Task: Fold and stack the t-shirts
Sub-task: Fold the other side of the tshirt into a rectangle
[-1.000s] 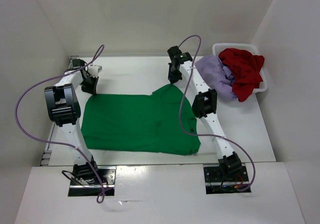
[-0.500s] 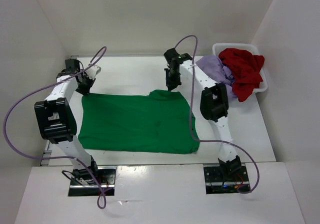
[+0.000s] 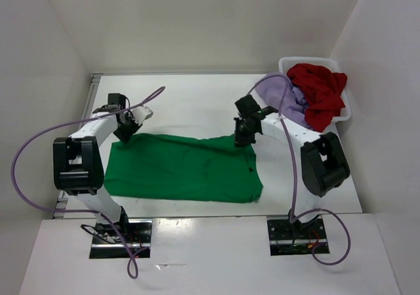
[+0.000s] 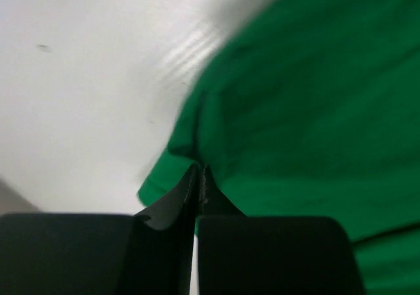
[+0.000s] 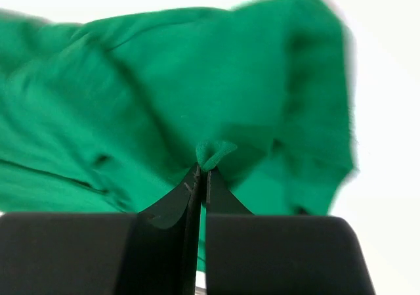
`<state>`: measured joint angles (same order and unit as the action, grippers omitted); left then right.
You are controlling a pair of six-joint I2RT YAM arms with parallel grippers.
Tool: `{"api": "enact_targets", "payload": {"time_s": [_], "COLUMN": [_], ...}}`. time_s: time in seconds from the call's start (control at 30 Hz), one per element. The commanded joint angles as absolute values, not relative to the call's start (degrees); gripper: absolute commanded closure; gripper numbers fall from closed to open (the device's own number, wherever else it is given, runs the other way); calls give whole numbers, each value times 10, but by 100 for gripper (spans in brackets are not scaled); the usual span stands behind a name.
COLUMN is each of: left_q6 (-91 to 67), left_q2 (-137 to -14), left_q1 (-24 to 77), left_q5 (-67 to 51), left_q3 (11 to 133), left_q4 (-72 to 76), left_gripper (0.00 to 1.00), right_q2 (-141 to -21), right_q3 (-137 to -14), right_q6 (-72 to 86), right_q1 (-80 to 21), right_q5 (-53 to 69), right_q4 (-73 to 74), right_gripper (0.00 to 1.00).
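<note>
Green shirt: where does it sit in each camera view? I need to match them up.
Top view: green shirt spread out in the middle, slightly left.
Left wrist: green shirt fills the right side, its corner pinched in the left hand.
Right wrist: green shirt fills most of the picture, a fold pinched in the right hand.
Shared landmark: the white table.

Both arms reach forward, left tool [image 3: 125,134] and right tool [image 3: 241,139] pinched closed.
</note>
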<state>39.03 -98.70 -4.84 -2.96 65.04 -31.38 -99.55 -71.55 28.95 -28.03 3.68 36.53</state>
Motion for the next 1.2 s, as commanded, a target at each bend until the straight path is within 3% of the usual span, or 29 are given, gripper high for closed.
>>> {"api": "enact_targets", "payload": {"time_s": [0.0,0.3,0.7,0.93,1.17], "left_q6": [391,449,461,461,451], "left_q2": [-927,-839,-801,-811,-817], "left_q1": [-46,-32,-32,-32,-32], "left_q5": [-11,47,52,58,60], "left_q3": [656,601,471,482,577], "left_q4": [-270,-236,-246,-241,-218], "left_gripper": [99,100,100,100,100], "right_q2": [-921,-876,-880,-901,-889], "right_q3": [-674,-662,-547,-535,-591], "right_q6": [298,299,377,388,395], "right_q1": [-265,-225,-273,-315,-316], "right_q5": [2,-32,51,18,-7], "right_q4": [322,313,258,294,323], "right_gripper": [100,100,100,100,100]}}
